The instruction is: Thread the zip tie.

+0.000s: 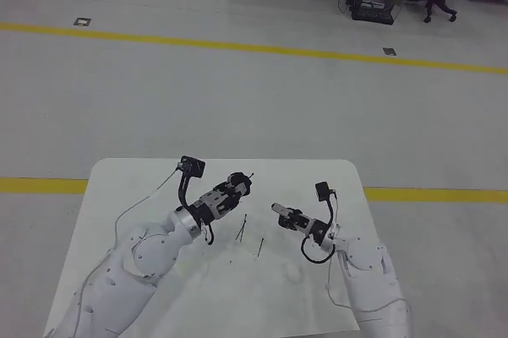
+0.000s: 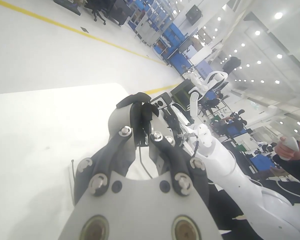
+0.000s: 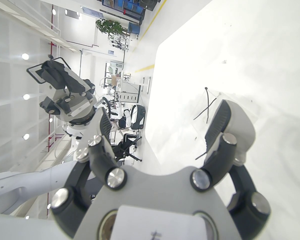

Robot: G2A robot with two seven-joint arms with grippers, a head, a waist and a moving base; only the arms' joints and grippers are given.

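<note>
- Zip tie (image 2: 140, 152): a thin black strand, apparently it, pinched in the left gripper (image 2: 142, 116) at the centre of the left wrist view, likely lifted to offer an end.
- Right gripper (image 3: 162, 112) is spread and faces it, probably to take the free end.
- Loose ties (image 3: 207, 107) lie crossed on the white table (image 1: 135, 194); yellow-lined floor (image 1: 237, 46) beyond.

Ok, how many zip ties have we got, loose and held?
Crossed ties on the table: 2
Single tie beside them: 1
Held tie, in the left gripper: 1
Total: 4
</note>
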